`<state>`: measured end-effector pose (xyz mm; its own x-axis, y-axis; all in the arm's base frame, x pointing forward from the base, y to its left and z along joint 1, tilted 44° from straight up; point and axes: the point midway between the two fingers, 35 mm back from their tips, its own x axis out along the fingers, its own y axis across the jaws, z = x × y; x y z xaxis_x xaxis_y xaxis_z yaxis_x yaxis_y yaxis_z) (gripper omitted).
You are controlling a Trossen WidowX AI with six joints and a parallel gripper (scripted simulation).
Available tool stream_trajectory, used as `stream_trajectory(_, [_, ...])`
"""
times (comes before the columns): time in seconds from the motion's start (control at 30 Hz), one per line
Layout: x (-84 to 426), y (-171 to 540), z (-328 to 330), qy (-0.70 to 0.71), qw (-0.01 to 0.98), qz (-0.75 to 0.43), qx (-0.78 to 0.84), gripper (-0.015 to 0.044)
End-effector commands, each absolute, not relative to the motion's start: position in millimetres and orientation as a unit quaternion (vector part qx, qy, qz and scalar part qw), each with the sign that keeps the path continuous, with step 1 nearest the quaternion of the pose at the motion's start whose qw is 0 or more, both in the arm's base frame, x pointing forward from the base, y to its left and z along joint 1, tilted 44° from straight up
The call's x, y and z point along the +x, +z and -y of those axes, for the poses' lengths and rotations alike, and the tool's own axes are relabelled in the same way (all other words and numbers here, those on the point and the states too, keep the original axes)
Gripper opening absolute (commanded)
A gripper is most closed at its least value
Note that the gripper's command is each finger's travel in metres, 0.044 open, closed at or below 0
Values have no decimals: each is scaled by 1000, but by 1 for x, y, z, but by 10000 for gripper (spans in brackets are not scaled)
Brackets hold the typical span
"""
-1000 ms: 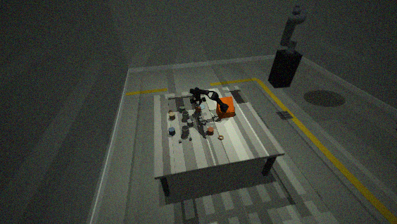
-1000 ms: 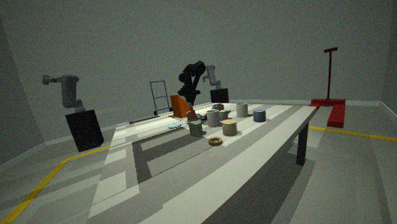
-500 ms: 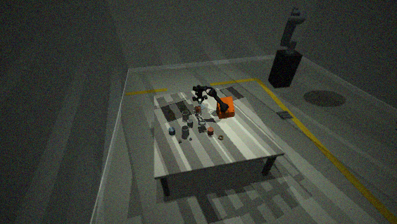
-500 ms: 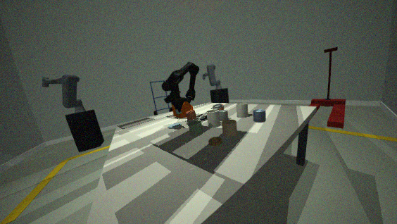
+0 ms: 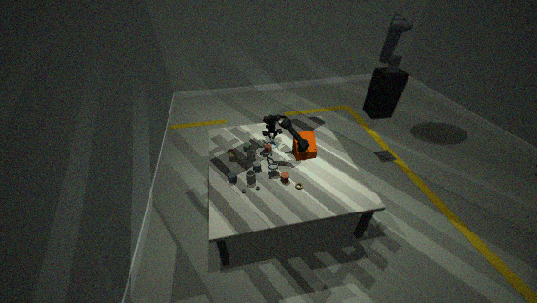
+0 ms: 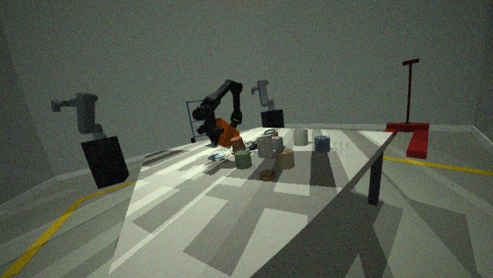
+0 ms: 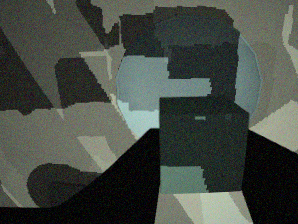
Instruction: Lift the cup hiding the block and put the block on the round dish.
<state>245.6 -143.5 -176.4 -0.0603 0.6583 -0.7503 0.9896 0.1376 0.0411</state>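
Note:
My gripper (image 7: 196,136) (image 5: 272,139) (image 6: 215,143) is shut on the block, a dark teal cube (image 7: 202,142) between the two black fingers. The gripper points down over the round dish, above the table. The pale blue round dish (image 7: 142,82) (image 6: 217,156) lies just beyond the block in the wrist view, partly in shadow and partly hidden by the block. No cup shows above the dish. The grey cylinders near the table's middle (image 5: 251,177) (image 6: 265,147) are small and dark; I cannot tell which are the two cups or make out the balance clearly.
A large orange box (image 5: 308,150) (image 6: 227,133) stands close beside the arm. A green cylinder (image 6: 243,159), a tan one (image 6: 286,158), a blue one (image 6: 322,143) (image 5: 231,177), a red one (image 5: 285,177) and a ring (image 6: 267,173) are on the table.

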Motion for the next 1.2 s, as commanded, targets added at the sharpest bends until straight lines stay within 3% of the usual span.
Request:
stream_trajectory(0.0, [240, -194, 125, -255, 313, -686, 606, 0])
stream_trajectory(0.87, [237, -218, 103, -255, 312, -686, 606, 0])
stream_trajectory(1.17, [240, -214, 108, -254, 319, -685, 604, 236])
